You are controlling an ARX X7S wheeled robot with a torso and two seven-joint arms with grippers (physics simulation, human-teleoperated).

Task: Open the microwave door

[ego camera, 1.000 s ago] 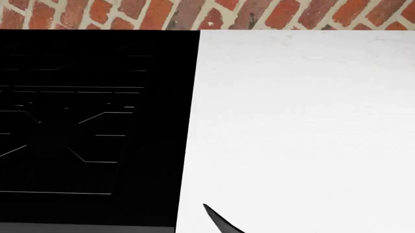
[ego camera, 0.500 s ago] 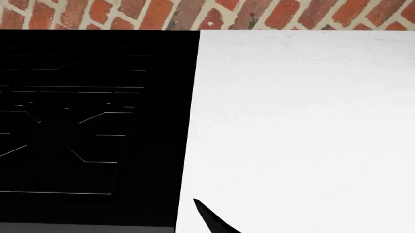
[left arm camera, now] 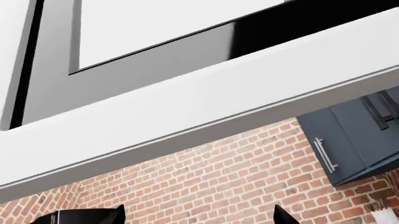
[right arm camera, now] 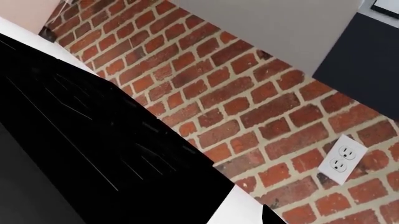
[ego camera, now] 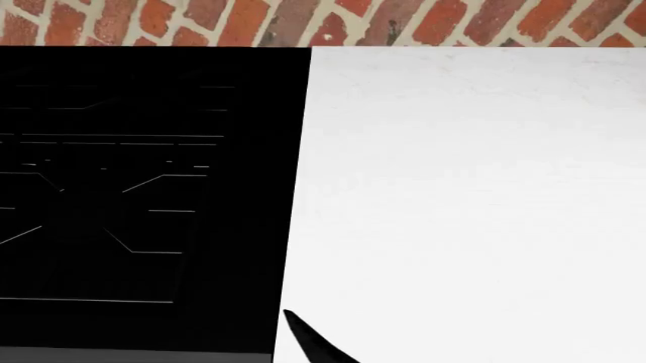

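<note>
A dark finger tip (ego camera: 313, 344) juts over the white worktop (ego camera: 474, 197) beside the black cooktop (ego camera: 141, 197). The left fingers (left arm camera: 198, 215) stand wide apart, empty, below the overhead microwave (left arm camera: 156, 70); the right fingers' opening cannot be told. Brick wall (right arm camera: 249, 93) lies beyond.

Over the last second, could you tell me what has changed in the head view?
The dark pointed arm part at the bottom edge has slid left and slightly up, toward the seam between the white counter and the black cooktop. Nothing was taken hold of or let go. The cooktop, counter and brick wall stayed as they were, and the view itself did not shift.
</note>
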